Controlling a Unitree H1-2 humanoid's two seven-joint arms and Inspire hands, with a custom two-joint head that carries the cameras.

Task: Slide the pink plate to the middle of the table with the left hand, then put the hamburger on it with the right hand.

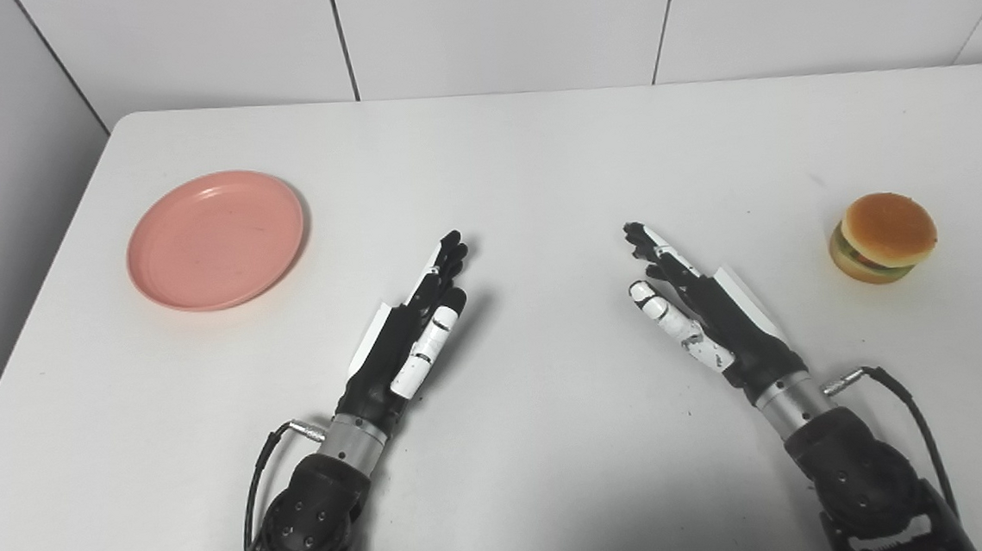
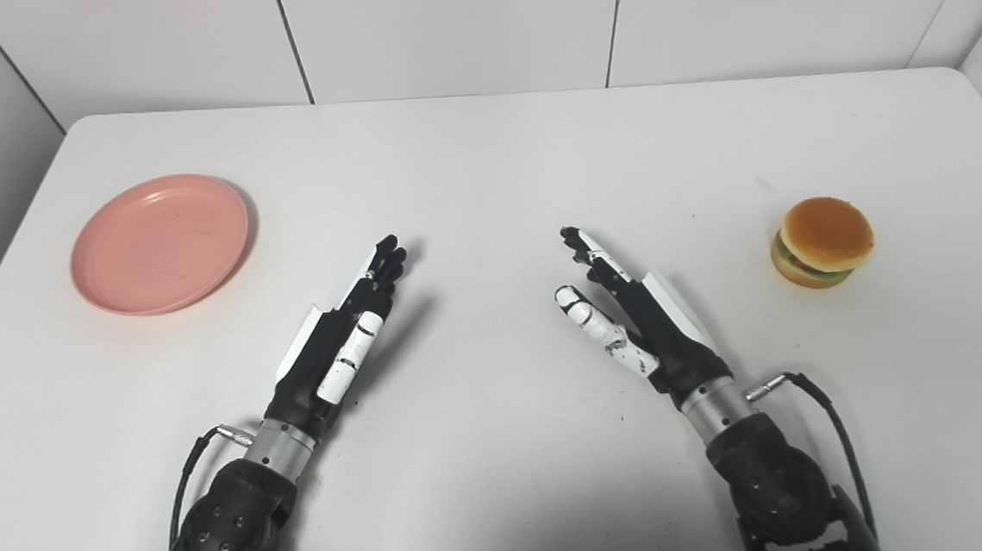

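A pink plate (image 1: 216, 239) lies empty on the left part of the white table (image 1: 535, 160). A hamburger (image 1: 883, 236) with a tan bun stands near the table's right edge. My left hand (image 1: 412, 326) rests near the table's middle front, fingers stretched out and holding nothing, well to the right of the plate. My right hand (image 1: 696, 304) is likewise stretched out and empty, well to the left of the hamburger. Both hands point toward the table's far side.
White tiled walls (image 1: 491, 25) stand behind the table and at its left. The table's front edge runs along the bottom of the picture, under my forearms. Nothing else lies on the table.
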